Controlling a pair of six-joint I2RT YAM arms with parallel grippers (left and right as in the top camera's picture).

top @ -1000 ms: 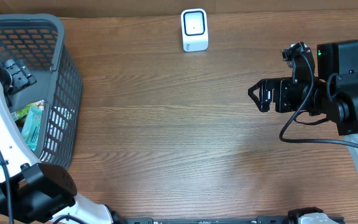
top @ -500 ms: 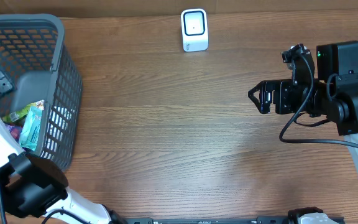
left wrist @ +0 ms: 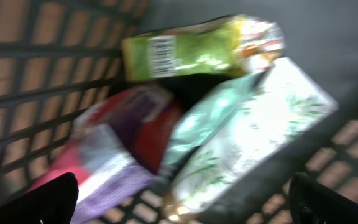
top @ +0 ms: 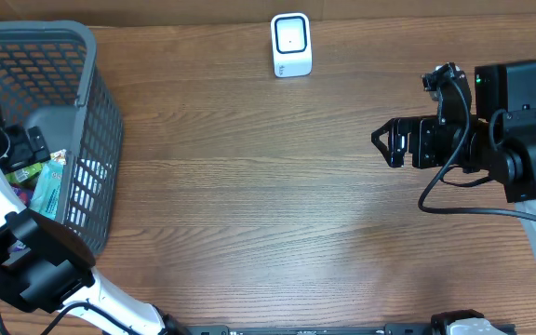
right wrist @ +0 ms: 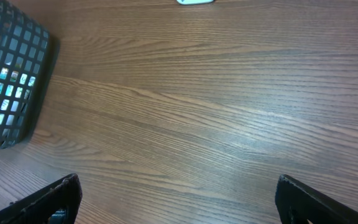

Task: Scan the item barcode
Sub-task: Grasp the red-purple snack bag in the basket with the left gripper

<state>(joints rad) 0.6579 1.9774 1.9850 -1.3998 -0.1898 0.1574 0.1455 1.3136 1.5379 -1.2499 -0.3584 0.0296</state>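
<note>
Several snack packets lie in the grey basket (top: 96, 102) at the left. In the left wrist view a green packet (left wrist: 197, 50) shows a white barcode (left wrist: 162, 56). Below it lie a mint-and-white packet (left wrist: 253, 130) and a purple-and-red packet (left wrist: 117, 149). My left gripper (left wrist: 185, 208) hangs open just above them inside the basket, holding nothing; overhead shows the left gripper (top: 26, 147) beside the green packet (top: 23, 172). The white scanner (top: 291, 44) stands at the table's far edge. My right gripper (top: 386, 145) is open and empty above the table's right side.
The basket's mesh walls (left wrist: 23, 93) close in around the left gripper. In the right wrist view the basket (right wrist: 11, 81) sits at the far left, with bare wooden table (right wrist: 185, 112) below the open right gripper (right wrist: 179, 202). Cables trail from the right arm (top: 515, 140).
My left gripper has shifted inside the basket, first toward the left wall, then back down over the packets. The right arm has not moved.
</note>
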